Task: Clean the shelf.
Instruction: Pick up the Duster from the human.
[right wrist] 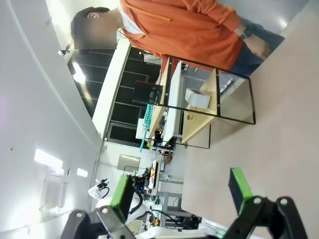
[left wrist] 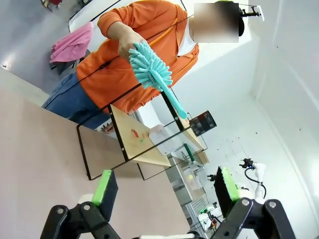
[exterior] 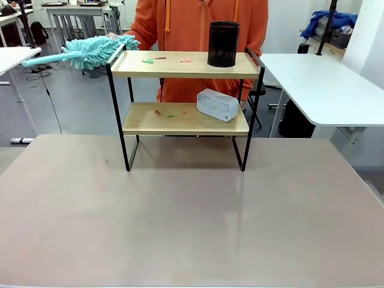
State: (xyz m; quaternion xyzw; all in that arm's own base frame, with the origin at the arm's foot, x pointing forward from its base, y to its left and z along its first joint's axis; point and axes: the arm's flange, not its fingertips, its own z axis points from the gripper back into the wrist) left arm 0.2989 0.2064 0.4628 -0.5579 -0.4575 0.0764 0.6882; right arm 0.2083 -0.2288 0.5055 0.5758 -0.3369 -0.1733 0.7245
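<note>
The shelf (exterior: 180, 65) stands at the far middle of the table, with two light wooden boards in a thin black frame. On its top board are a black mesh cup (exterior: 223, 44) and small coloured scraps (exterior: 148, 60). The lower board carries a white box (exterior: 217, 104) and more scraps (exterior: 163, 113). A person in an orange top holds a teal duster (exterior: 90, 50) out over the shelf's left end. In the left wrist view the shelf (left wrist: 142, 144) and duster (left wrist: 152, 74) lie far ahead of my open left gripper (left wrist: 162, 191). My right gripper (right wrist: 182, 191) is open too, well short of the shelf (right wrist: 199, 122).
The brown table top (exterior: 180, 222) stretches wide and bare in front of the shelf. White tables (exterior: 324, 84) stand behind at right and left. The person stands right behind the shelf.
</note>
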